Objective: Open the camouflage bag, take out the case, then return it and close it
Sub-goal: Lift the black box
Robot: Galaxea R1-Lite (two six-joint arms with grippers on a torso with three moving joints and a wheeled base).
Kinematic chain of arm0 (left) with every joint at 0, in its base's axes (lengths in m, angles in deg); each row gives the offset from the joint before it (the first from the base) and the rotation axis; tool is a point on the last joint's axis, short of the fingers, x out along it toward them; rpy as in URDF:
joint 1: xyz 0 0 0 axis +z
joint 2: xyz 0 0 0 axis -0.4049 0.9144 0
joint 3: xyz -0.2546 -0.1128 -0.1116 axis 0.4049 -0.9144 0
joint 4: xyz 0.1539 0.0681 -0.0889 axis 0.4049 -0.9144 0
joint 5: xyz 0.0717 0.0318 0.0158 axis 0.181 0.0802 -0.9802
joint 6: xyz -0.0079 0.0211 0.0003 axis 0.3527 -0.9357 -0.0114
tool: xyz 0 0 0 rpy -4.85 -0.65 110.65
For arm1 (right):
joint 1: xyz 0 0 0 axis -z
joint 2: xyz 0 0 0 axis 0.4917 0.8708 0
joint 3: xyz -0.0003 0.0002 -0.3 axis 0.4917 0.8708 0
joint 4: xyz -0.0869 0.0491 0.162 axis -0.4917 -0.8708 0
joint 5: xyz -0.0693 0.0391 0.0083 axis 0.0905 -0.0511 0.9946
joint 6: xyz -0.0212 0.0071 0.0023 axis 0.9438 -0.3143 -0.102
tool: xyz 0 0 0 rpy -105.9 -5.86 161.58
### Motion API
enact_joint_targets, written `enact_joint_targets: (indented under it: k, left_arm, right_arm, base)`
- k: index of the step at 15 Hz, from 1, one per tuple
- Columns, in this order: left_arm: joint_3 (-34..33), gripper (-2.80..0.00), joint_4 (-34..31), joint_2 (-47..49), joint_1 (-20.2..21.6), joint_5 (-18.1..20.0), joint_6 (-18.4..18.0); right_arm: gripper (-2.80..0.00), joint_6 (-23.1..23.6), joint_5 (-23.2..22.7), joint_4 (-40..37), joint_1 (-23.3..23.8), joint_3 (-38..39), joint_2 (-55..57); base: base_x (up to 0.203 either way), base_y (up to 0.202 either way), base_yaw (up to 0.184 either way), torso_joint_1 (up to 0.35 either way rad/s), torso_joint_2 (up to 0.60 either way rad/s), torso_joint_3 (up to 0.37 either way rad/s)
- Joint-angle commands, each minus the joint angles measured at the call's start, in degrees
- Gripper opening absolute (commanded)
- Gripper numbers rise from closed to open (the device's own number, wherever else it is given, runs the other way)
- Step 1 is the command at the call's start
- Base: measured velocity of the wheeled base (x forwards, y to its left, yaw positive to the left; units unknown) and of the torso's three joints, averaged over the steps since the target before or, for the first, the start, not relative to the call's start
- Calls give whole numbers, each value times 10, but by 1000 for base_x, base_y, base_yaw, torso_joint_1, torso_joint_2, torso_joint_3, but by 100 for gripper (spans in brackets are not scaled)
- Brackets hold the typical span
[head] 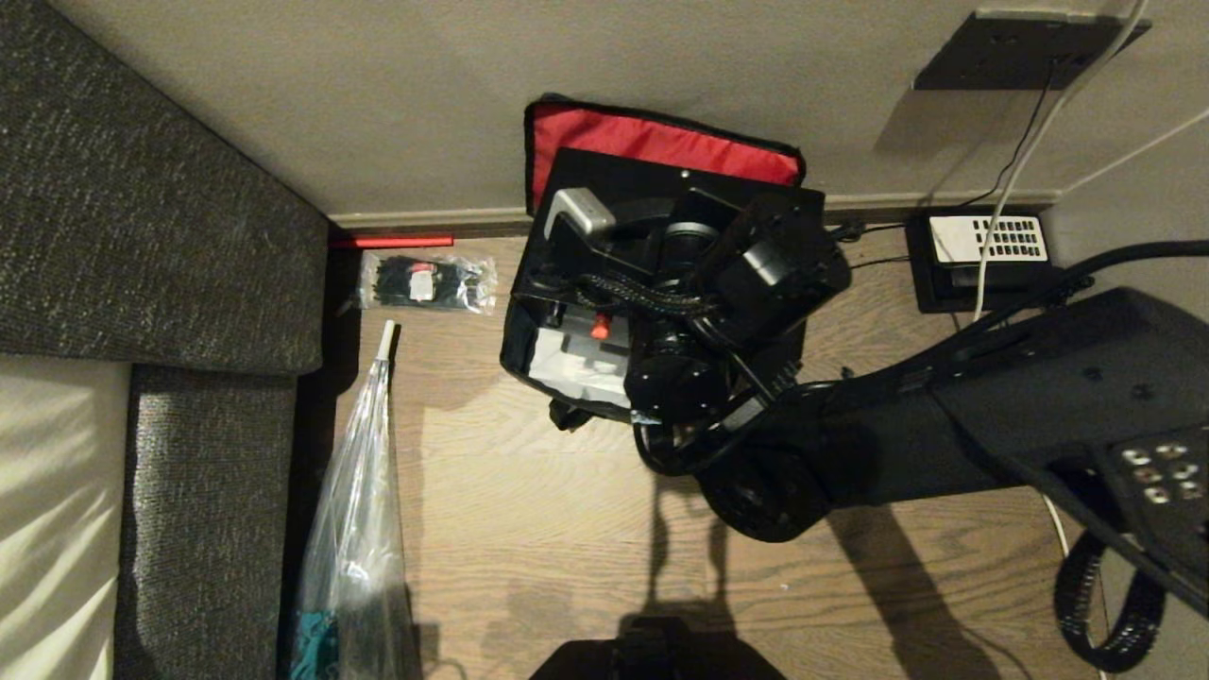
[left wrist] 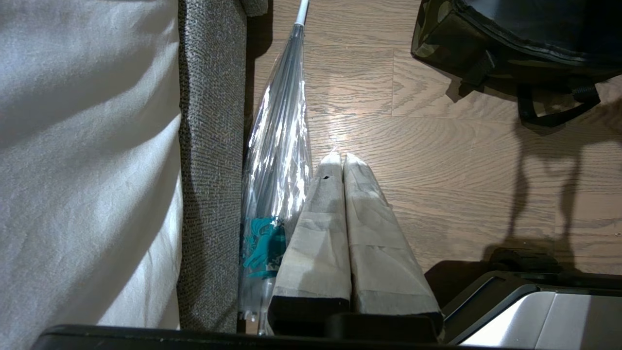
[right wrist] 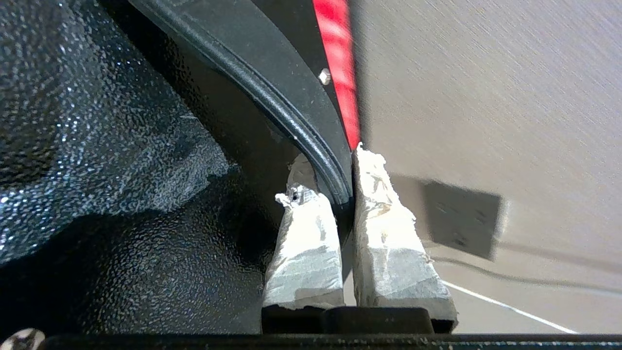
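Your camouflage bag [head: 661, 142] sits on the wooden floor [head: 529, 510] against the wall, lid up, red lining showing. Your right gripper [right wrist: 346, 194] has its jaws clenched on the black handle of the case [head: 576, 364], which is held up over the bag's mouth. Your left gripper [left wrist: 337, 167] hangs parked, jaws pressed together, beside the wrapped umbrella [left wrist: 279, 160].

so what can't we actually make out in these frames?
- Head view: right gripper and most of the case hidden by the arm.
- Right wrist view: gripper pinches the case's black handle; too close to show the whole case.
- Left wrist view: camouflage bag cut off by the frame edge.
- Packet contents too small.
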Motion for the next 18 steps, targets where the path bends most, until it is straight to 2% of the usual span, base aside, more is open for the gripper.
enact_joint_targets:
  k: [1, 6, 9, 12, 14, 16, 18]
  left_arm:
    - [-2, -280, 0, -1, 0, 0, 0]
    - [-2, -280, 0, -1, 0, 0, 0]
    - [-2, -280, 0, -1, 0, 0, 0]
    - [-2, -280, 0, -1, 0, 0, 0]
    - [-2, -280, 0, -1, 0, 0, 0]
    - [-2, -280, 0, -1, 0, 0, 0]
    - [-2, -280, 0, -1, 1, 0, 0]
  right_arm:
    - [-280, 6, 3, 3, 7, 73, -96]
    - [-280, 0, 4, 9, 49, 288, -254]
    - [-280, -26, 4, 13, 126, 399, -334]
    - [-280, -80, 4, 13, 222, 485, -371]
    - [-280, -136, 4, 12, 270, 531, -375]
    - [-280, -194, 4, 8, 302, 564, -354]
    - [-280, -229, 4, 8, 315, 566, -315]
  base:
    - [0, 0, 0, 0, 0, 0]
    - [0, 0, 0, 0, 0, 0]
    - [0, 0, 0, 0, 0, 0]
    - [0, 0, 0, 0, 0, 0]
    - [0, 0, 0, 0, 0, 0]
    - [0, 0, 0, 0, 0, 0]
    - [0, 0, 0, 0, 0, 0]
